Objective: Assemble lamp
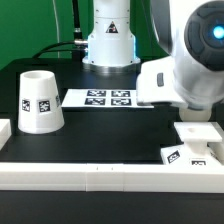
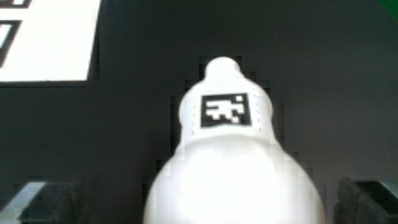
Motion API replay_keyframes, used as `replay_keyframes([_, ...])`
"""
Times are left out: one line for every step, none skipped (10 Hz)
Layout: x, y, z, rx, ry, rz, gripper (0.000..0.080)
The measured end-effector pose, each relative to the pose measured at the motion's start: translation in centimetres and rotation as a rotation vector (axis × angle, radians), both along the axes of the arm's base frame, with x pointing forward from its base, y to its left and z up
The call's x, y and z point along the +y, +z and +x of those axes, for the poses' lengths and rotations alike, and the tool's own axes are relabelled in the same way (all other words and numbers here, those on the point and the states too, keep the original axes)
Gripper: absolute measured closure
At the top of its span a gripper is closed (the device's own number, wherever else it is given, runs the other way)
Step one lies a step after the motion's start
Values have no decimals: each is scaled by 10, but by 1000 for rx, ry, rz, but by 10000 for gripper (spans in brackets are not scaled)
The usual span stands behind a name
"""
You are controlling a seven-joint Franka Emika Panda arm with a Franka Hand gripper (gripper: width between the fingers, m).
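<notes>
One bulb between released jaws, the shade standing well apart

Seen from the wrist view, the white bulb (image 2: 231, 160), with a square tag on its narrow neck, sits between the two dark fingers (image 2: 45, 200); the jaws are released, and black tabletop (image 2: 107, 140) shows between each finger and the bulb, though whether it rests on that surface I cannot tell. In the exterior view the arm (image 1: 190, 55) hangs at the exterior view's right and hides the jaws; the shade (image 1: 40, 100) stands narrow end up at the left, the marker board (image 1: 105, 98) lies between them, and a low white tagged part, apparently the base (image 1: 192, 138), sits under the arm just behind the front rail (image 1: 100, 175)
</notes>
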State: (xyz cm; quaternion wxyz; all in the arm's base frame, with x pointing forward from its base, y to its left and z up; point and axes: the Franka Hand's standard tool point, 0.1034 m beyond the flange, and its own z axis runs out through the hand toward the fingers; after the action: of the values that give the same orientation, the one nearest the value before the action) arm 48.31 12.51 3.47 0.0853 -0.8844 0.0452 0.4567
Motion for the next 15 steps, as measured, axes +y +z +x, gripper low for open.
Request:
replay_keyframes([1,-2,1,-10,-1,-1,101])
replay_keyframes([1,-4,1,-15,-2,-2,101])
replay_keyframes([2,-8,-1,-21,-3,-4,101])
replay_keyframes([2,-13,-3,-23,-4,-7,101])
replay_keyframes([2,-19,-6,-26,-7,-10,101])
replay_keyframes([2,-22,-11,-22,-7,-12,101])
replay_keyframes([2,-25,-13,-23,-9,-14,101])
replay_keyframes([2,-27,-15,-24,-8,-15,101])
replay_keyframes([3,-28,-15,-25,-8,-15,101])
replay_keyframes([3,-28,-15,-27,-8,-15,101])
replay_keyframes([3,-28,-15,-27,-8,-15,230])
replay_keyframes([3,-28,-14,-28,-8,-15,230])
replay_keyframes([3,-28,-14,-29,-7,-14,225])
replay_keyframes([3,-27,-14,-31,-6,-14,225])
replay_keyframes([3,-26,-13,-33,-6,-13,225])
